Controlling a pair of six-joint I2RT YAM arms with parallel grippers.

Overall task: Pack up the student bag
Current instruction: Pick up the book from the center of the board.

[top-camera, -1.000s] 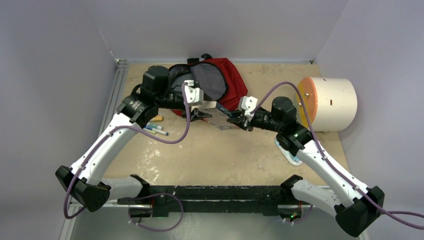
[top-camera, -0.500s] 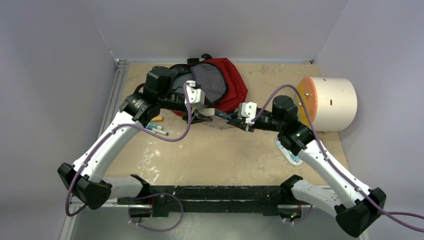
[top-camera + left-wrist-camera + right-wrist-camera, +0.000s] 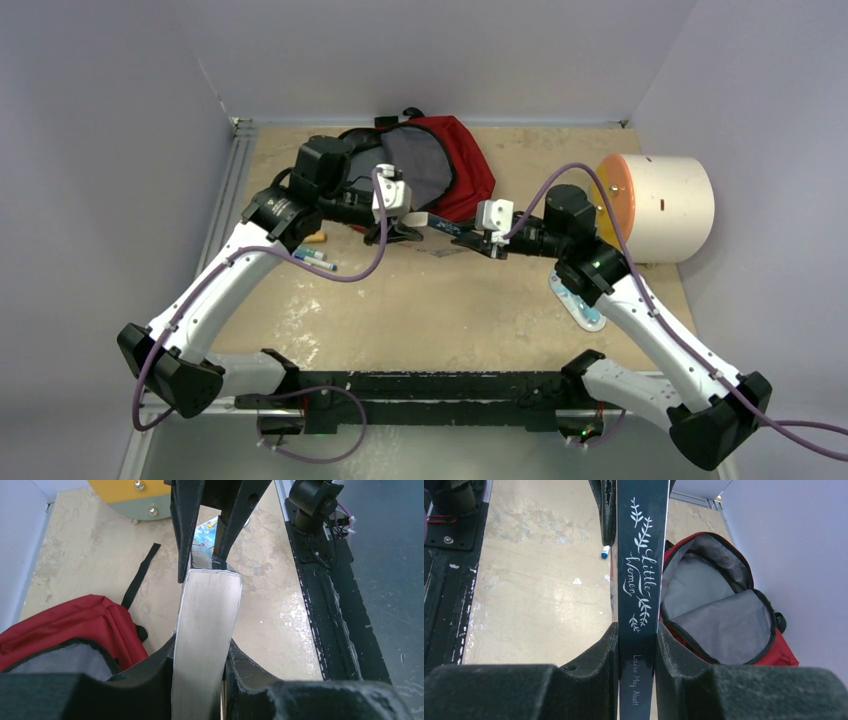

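The student bag (image 3: 460,160) lies at the back of the table, dark red, its grey-lined mouth wide open (image 3: 724,605), also seen in the left wrist view (image 3: 75,625). A dark blue book (image 3: 440,222) titled "Little Women" hangs level between both arms in front of the bag. My right gripper (image 3: 472,238) (image 3: 636,630) is shut on its spine (image 3: 641,570). My left gripper (image 3: 405,230) (image 3: 201,645) is shut on the opposite side, its jaws pressing the white page edge (image 3: 207,615).
A cream cylinder (image 3: 655,205) with an orange face stands at the right. Markers (image 3: 315,258) and a small orange item (image 3: 315,237) lie left of the book. A white and blue flat object (image 3: 578,300) lies under the right arm. A black rail (image 3: 430,385) runs along the near edge.
The right arm held the book between the left gripper's jaws. The left gripper, wide open before, has closed on the book's page edge.
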